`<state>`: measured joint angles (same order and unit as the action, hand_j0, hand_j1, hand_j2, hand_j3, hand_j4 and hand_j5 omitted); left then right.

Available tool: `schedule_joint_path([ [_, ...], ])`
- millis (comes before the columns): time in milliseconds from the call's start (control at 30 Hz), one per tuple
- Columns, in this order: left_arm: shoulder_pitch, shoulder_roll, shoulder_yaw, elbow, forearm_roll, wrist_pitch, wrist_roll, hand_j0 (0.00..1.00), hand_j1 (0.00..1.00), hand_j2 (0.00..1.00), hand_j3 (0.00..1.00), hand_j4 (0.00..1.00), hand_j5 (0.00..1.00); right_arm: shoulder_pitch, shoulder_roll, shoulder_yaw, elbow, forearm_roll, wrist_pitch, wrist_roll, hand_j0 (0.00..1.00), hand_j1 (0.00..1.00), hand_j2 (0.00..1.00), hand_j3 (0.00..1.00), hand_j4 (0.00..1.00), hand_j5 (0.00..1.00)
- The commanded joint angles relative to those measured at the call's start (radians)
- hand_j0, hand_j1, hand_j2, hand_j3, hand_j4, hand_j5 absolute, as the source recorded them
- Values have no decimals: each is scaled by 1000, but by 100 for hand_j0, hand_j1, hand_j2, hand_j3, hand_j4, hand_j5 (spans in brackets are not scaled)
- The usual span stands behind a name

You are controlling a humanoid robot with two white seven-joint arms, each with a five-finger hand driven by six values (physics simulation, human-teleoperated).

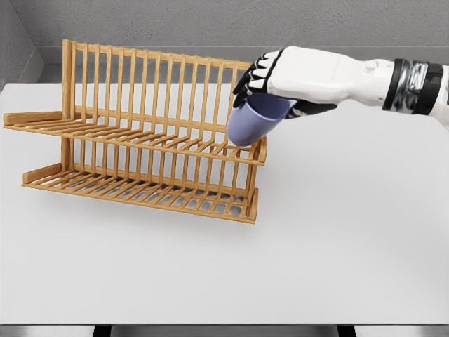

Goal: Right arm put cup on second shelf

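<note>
A blue cup [252, 121] hangs tilted in my right hand [275, 88], whose fingers are shut around its rim. The cup's base points down and left, just above the right end of the upper shelf [140, 137] of a wooden two-tier dish rack [151, 126]. Whether the cup touches the shelf slats I cannot tell. The lower shelf [140, 189] holds nothing. My right arm reaches in from the right edge across the table. My left arm does not show.
The rack stands on a white table [337, 239], left of the middle. Its tall slatted back rises behind both shelves. A grey wall runs behind the table.
</note>
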<state>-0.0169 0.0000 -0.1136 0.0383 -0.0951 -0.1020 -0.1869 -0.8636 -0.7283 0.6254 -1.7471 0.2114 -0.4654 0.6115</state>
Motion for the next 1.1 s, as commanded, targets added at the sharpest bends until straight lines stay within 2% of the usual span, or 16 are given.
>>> schedule_joint_path([
  [0,0,0,0,0,0,-1,0,100,100,100,100,100,100,0,7,19,0,-3,5,-1,72,72,72,72,72,72],
  [467,0,0,0,0,0,-1,0,100,100,100,100,100,100,0,53,76,1,0,17,-1,73,73,73,73,73,73],
  [700,0,0,0,0,0,1,0,100,100,100,100,100,100,-2,35,65,-6,26,16,-1,72,72,72,72,72,72],
  [767,0,0,0,0,0,1,0,100,100,100,100,100,100,2,7,62,-6,28,10,-1,72,72,72,72,72,72],
  [1000,0,0,0,0,0,1,0,100,100,100,100,100,100,9,20,68,-6,26,16,-1,74,74,74,74,74,74],
  [1033,0,0,0,0,0,1,0,100,100,100,100,100,100,11,20,69,-6,28,17,-1,80,80,80,80,80,80],
  [1067,0,0,0,0,0,1,0,100,100,100,100,100,100,9,20,71,-6,26,17,-1,100,100,100,100,100,100],
])
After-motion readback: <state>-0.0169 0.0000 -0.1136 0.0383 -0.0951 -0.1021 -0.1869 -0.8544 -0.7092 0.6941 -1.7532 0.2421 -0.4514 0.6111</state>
